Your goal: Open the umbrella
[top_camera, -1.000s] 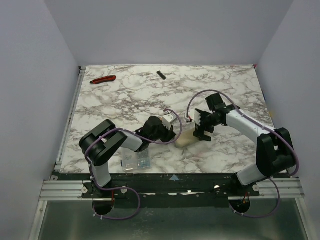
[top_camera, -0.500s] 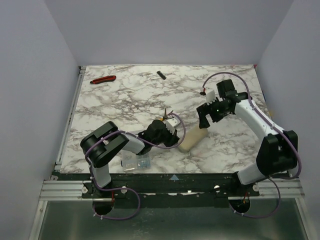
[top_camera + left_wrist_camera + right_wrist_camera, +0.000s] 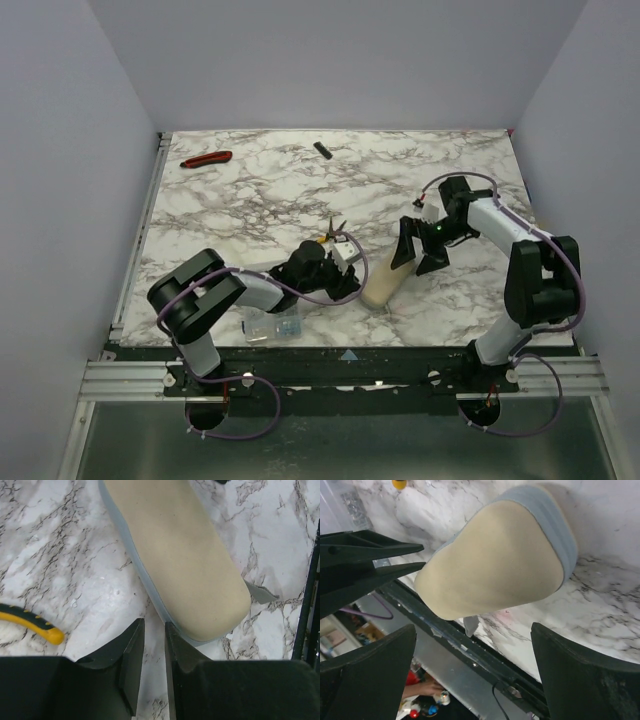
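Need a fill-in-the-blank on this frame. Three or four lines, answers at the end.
1. The right hand is ___, its fingers far apart.
2. The left hand sits just off the end of the umbrella and holds ___.
3. The pliers' handle is coloured ___.
4. The red-handled tool lies at the back, on the ___ side.

Missing words: open; nothing; yellow; left.

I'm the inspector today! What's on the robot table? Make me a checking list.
Surface: white-and-grey marble table.
Job's things: umbrella, packed cream capsule, lying on table, unopened.
Clutter: clear box, yellow-handled pliers, red-handled tool, small black piece.
Grippers: left gripper nearly shut, empty, by umbrella's near end; right gripper wide open at far end.
Cables: purple cables loop along both arms.
Surroundings: plain pale walls; metal rail in front.
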`<move>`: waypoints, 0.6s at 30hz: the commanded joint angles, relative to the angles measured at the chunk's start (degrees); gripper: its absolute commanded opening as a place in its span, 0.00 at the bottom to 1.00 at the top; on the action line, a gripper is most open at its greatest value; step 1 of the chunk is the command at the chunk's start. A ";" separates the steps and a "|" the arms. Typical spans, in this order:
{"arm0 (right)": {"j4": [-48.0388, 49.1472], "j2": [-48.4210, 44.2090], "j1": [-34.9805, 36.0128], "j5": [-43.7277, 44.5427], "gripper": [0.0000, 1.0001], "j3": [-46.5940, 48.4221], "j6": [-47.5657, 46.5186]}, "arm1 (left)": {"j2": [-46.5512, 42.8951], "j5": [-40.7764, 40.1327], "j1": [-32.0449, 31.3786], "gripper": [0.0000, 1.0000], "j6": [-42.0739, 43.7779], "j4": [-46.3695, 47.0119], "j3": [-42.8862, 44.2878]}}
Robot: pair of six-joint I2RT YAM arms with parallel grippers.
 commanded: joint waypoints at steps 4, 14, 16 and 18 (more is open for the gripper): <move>4.42 4.77 0.09 -6.97 0.88 -3.16 3.90 | 3.95 2.74 -1.80 0.23 0.89 -0.66 5.49; 6.61 9.92 0.09 -4.60 0.63 -2.49 0.84 | -3.84 2.22 -1.80 0.45 7.63 -2.03 -4.24; 7.38 10.66 0.03 -4.39 0.60 -2.55 0.31 | -3.86 2.11 -1.80 0.50 7.41 -2.07 -4.09; 7.82 11.28 0.05 -4.20 0.57 -2.17 -0.52 | -3.06 2.52 -1.89 0.52 7.35 -3.55 -2.63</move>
